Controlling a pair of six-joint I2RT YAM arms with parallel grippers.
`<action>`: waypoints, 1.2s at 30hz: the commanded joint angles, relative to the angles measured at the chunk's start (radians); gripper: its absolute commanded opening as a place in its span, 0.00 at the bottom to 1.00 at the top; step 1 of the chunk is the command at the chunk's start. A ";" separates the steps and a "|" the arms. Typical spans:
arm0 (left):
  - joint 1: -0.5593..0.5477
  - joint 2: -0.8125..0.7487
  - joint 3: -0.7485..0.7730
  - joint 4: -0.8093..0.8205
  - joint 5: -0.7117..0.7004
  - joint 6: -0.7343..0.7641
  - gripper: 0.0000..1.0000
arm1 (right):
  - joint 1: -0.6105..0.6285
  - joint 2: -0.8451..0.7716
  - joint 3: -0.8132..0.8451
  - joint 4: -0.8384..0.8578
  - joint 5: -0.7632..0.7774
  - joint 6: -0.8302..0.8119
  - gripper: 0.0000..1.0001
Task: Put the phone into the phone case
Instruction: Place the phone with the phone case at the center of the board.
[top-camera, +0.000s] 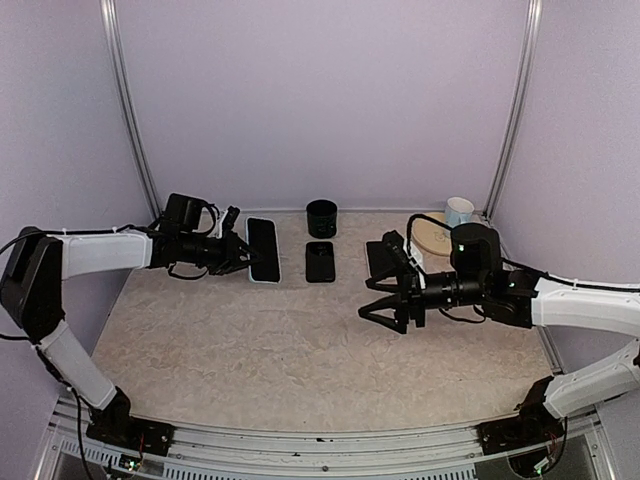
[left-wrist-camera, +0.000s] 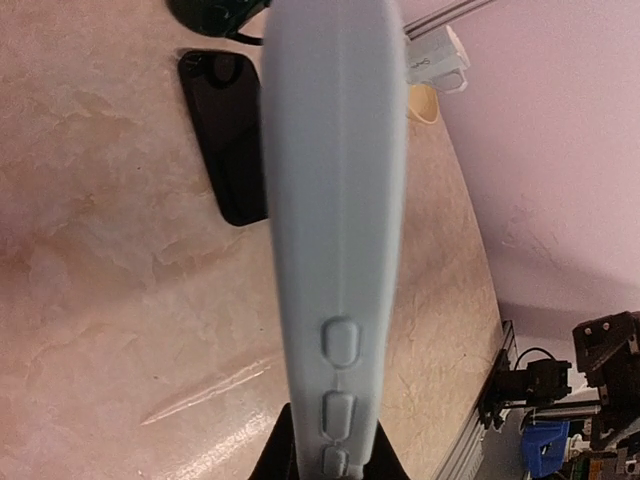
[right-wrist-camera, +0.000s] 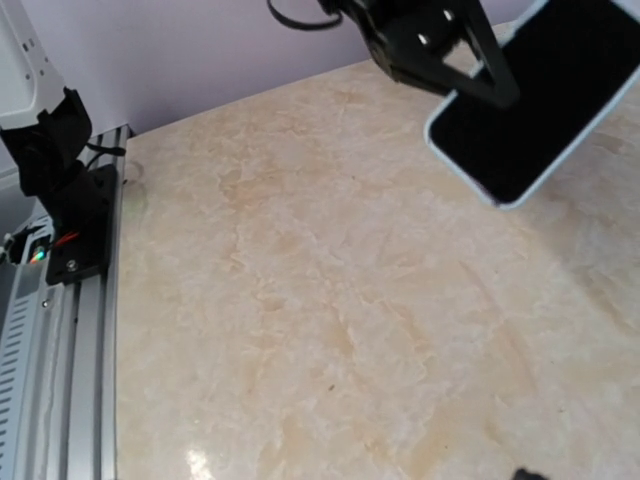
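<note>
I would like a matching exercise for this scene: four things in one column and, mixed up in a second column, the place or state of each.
1. case
2. phone
3. black cup
4. right pincer

A. open, empty
B. flat on the table
C. held by the left pincer
D. standing beyond the phone, nearer the back wall

Pairs: 1-C, 2-B, 3-D, 4-A.

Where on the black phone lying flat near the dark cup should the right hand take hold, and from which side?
Probably pinch the black phone across its two long edges near mid-length, coming straight down. It lies flat, so only its thin sides offer opposing faces; the right hand is open.
</note>
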 joint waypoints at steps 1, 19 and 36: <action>0.026 0.068 0.111 -0.101 0.031 0.089 0.00 | -0.006 -0.031 -0.025 -0.034 0.018 -0.009 0.81; 0.175 0.395 0.388 -0.326 0.149 0.167 0.00 | -0.005 -0.047 -0.060 -0.011 -0.004 0.016 0.82; 0.239 0.599 0.661 -0.564 0.185 0.353 0.00 | -0.006 -0.018 -0.062 0.020 -0.038 0.056 1.00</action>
